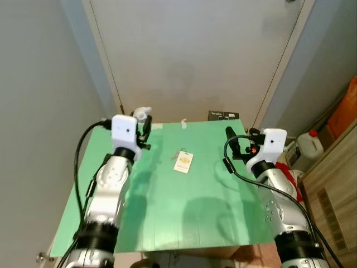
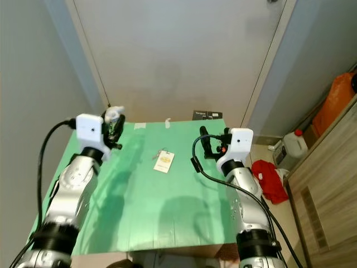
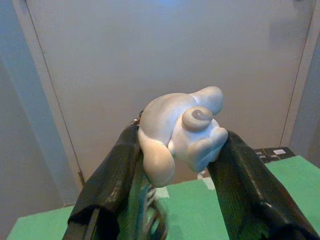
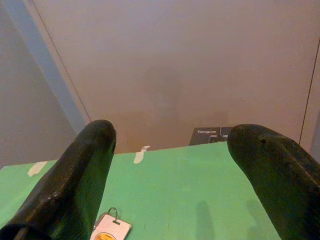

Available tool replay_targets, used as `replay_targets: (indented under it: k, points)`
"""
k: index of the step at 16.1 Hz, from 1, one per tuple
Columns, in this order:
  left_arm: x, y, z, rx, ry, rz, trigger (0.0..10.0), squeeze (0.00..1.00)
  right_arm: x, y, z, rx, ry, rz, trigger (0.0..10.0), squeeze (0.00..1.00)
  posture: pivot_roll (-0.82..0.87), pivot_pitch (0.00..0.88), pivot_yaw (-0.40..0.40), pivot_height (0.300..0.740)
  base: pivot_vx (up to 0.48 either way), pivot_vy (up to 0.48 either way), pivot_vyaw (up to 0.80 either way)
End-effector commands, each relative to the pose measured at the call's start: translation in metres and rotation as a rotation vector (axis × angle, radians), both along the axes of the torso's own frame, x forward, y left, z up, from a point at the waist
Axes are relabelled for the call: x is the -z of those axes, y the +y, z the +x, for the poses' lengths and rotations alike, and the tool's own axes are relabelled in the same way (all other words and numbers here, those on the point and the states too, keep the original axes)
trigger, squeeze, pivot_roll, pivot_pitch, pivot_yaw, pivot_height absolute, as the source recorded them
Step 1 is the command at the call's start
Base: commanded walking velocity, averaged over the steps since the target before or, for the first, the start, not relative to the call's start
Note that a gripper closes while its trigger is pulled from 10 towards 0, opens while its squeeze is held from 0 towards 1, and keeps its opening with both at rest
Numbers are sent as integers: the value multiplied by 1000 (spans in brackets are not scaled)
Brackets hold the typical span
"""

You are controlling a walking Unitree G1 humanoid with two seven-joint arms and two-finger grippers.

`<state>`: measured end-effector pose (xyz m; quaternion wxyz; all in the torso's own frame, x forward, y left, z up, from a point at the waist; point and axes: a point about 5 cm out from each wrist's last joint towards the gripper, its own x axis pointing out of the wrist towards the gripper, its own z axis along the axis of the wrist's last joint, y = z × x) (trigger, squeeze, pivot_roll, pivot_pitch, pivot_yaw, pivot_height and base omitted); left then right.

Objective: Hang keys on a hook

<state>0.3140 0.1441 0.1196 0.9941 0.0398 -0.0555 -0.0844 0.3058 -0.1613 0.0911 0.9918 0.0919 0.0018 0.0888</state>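
Note:
A key ring with a white and yellow tag (image 1: 183,162) lies flat near the middle of the green table (image 1: 184,212). My left gripper (image 1: 143,124) is raised over the table's far left corner, shut on a white rounded piece (image 3: 180,132). Something thin and metallic hangs blurred below that piece, between the fingers. My right gripper (image 1: 233,143) hovers open over the table's right side, to the right of the tag, with nothing between its fingers (image 4: 75,180). The tag (image 4: 111,227) lies below and ahead of the right gripper.
A pale door (image 1: 195,56) rises right behind the table. A black box (image 1: 223,115) stands at the table's far edge. Right of the table are a white jug (image 1: 308,146), a red cloth (image 1: 290,173), an orange bag (image 1: 347,109) and a wooden cabinet (image 1: 334,190).

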Motion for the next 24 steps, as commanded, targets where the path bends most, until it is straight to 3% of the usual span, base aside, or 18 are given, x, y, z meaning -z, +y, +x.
replay_targets:
  k: [1,5,14,24]
  points:
    - [-2,-2,-2,8,-12,13,0,0,3,0,-1,1,-1,-8,10000,0,-19,0,69,740,0,0,0]
    - [-5,-3,-4,-20,-20,-30,0,0,3,2,1,2,-9,-19,10000,0,-16,0,68,740,0,-61,0]
    - [-7,-9,-2,-19,-23,-38,0,0,13,9,-3,-54,43,-43,10000,0,-31,0,70,740,0,-472,0]
    - [-3,-22,-6,37,-21,23,0,0,17,7,-2,-75,98,-71,10000,0,-41,0,65,740,0,0,0]
